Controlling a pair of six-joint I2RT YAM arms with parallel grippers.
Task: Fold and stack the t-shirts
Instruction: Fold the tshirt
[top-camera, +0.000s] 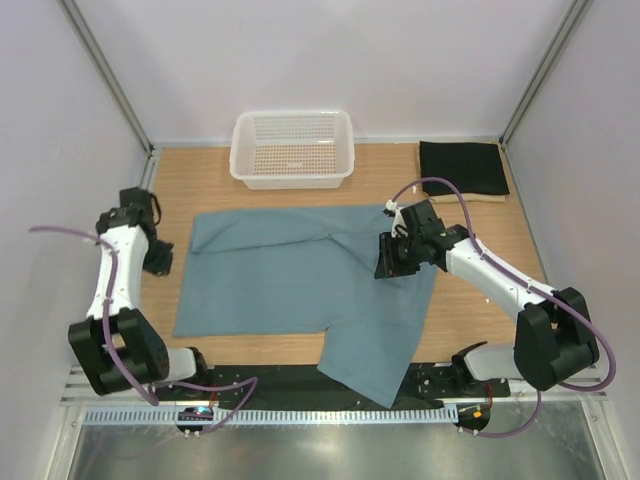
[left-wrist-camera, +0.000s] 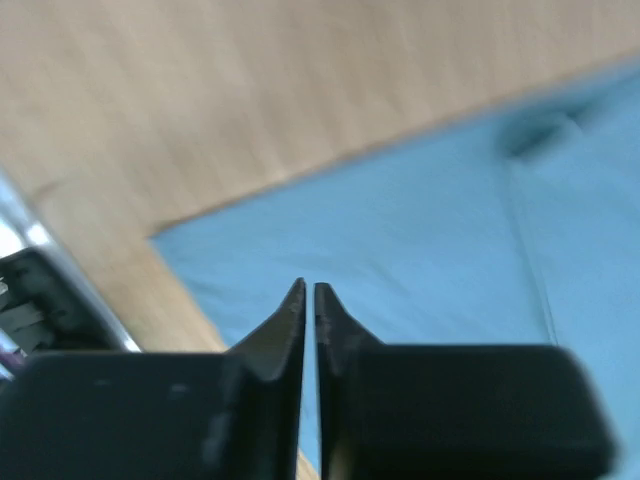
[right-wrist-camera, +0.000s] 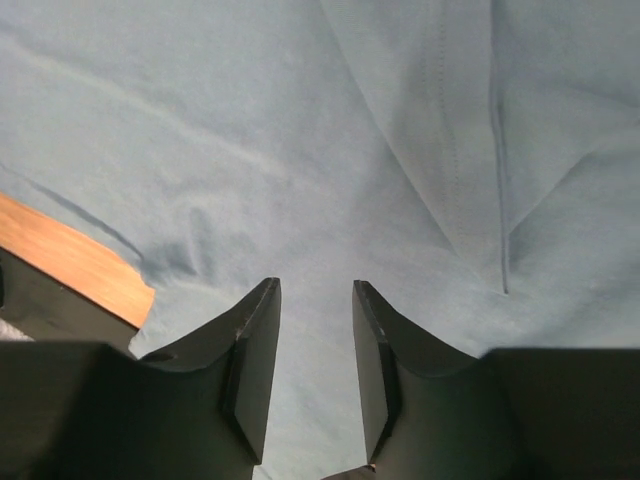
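The teal-blue t-shirt (top-camera: 290, 280) lay spread across the middle of the tabletop (top-camera: 190, 180), one near corner drooping off the front edge, while the black t-shirt (top-camera: 462, 168) sat folded at the far right on a cream one (top-camera: 470, 199). The right pincer (top-camera: 393, 258) hovered over the spread shirt's right side, jaws apart and empty; the left pincer (top-camera: 158, 258) was closed on nothing just off its left edge. Soft, light and limp, the cotton would likely sag wherever lifted, so a pinch at a hem or corner looked the best hold.
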